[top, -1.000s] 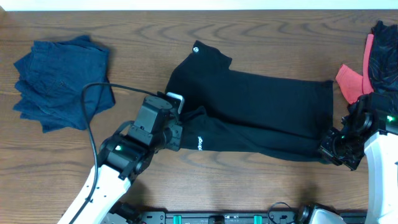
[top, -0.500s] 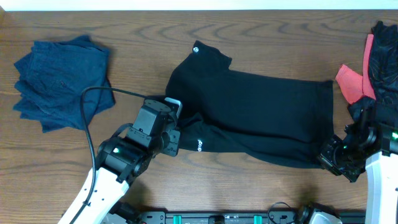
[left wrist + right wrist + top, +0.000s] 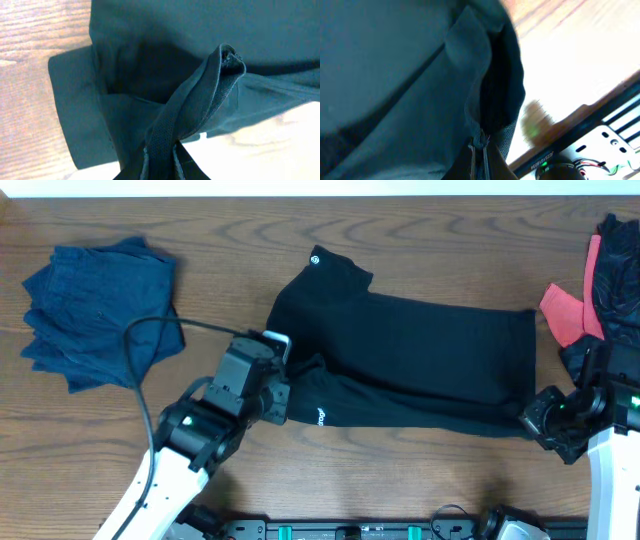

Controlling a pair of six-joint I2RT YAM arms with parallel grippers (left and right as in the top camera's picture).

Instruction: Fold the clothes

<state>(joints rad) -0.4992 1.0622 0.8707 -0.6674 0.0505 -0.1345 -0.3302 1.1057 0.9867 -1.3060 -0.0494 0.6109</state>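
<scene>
The left hand (image 3: 283,402) and right hand (image 3: 538,418), each pinched tight on the near edge of the black shirt (image 3: 420,350) in the middle of the surface (image 3: 400,480), have pulled it tighter, so the edge looks straight and ready to fold

The left arm (image 3: 160,475) extends from the lower left of the frame toward the middle. The left gripper (image 3: 284,398) is pinched on the garment (image 3: 420,350). The right arm (image 3: 612,470) stands at the lower right, and the right gripper (image 3: 535,418) is closed tight on the garment corner.
</scene>
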